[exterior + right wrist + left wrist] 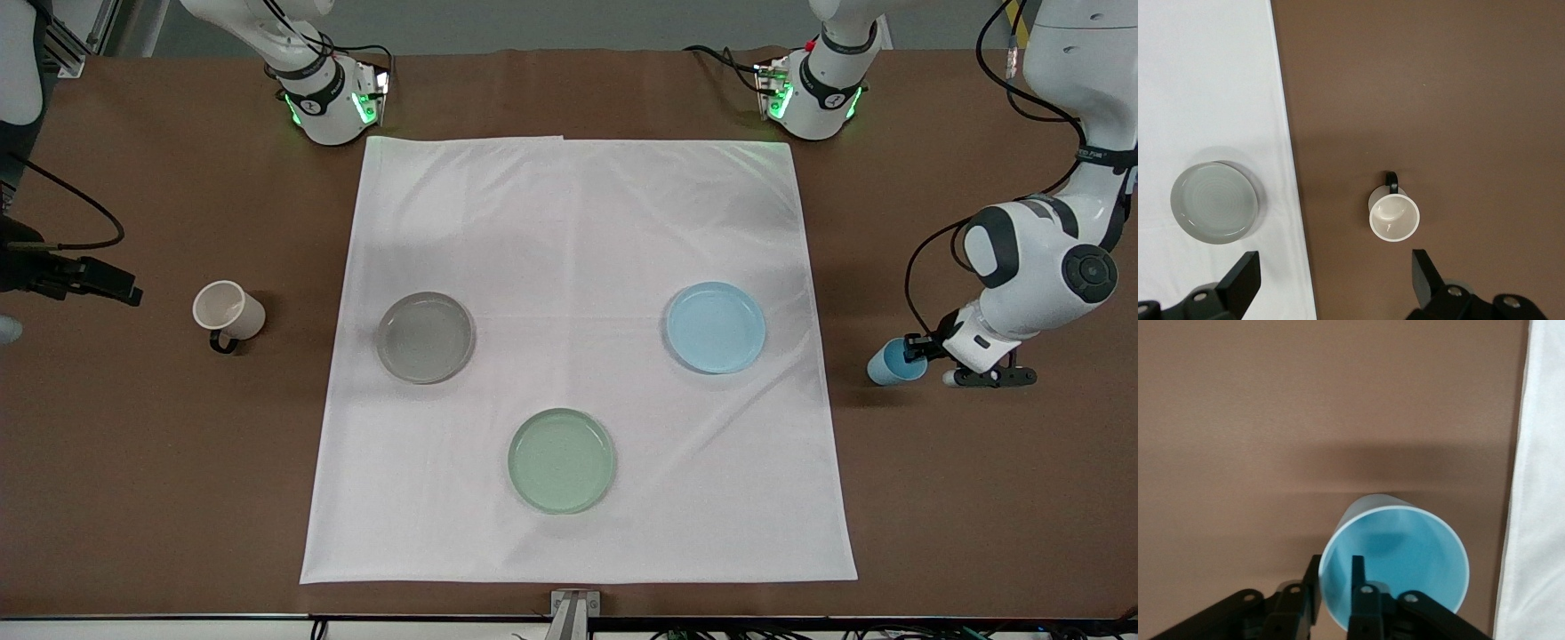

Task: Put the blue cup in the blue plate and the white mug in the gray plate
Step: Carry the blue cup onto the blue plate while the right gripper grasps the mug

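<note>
The blue cup (889, 363) stands on the brown table off the cloth, at the left arm's end; it also shows in the left wrist view (1405, 560). My left gripper (916, 351) (1335, 563) is closing on its rim, one finger inside and one outside. The blue plate (716, 326) lies on the cloth beside it. The white mug (229, 311) (1393, 217) stands upright on the table at the right arm's end, beside the gray plate (425, 337) (1215, 201). My right gripper (120, 289) (1333, 260) is open and empty, high above the table near the mug.
A pale green plate (562, 460) lies on the white cloth (578, 222) nearer the front camera than the other two plates. The arms' bases (333, 98) stand along the table's top edge.
</note>
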`<action>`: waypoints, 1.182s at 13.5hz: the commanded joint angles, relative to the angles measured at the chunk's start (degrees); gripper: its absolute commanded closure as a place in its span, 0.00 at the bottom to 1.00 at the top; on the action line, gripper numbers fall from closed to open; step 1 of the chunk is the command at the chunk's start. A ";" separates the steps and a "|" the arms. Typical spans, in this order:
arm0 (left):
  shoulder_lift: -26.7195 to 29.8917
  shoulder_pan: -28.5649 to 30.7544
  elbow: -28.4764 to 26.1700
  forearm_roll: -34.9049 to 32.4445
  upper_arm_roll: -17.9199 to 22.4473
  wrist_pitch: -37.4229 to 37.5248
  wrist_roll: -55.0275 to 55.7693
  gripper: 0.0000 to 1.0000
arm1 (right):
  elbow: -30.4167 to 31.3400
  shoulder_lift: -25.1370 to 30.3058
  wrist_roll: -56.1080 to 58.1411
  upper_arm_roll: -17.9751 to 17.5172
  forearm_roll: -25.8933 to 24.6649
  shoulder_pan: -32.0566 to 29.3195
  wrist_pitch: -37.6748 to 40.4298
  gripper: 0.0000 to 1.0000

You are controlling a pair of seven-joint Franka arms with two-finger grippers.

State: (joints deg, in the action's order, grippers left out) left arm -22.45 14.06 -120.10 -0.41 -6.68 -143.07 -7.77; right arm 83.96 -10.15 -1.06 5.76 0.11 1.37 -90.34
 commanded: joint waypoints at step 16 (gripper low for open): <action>2.07 -10.36 1.80 -4.50 -19.68 9.56 41.50 0.97 | 34.86 -7.07 10.12 0.31 0.24 -7.34 -44.56 0.01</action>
State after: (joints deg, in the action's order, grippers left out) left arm -20.17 4.79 -118.08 -2.39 -26.43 -134.41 29.86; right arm 117.22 -16.42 8.15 6.51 0.05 -4.70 -131.58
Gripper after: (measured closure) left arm 0.965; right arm 0.000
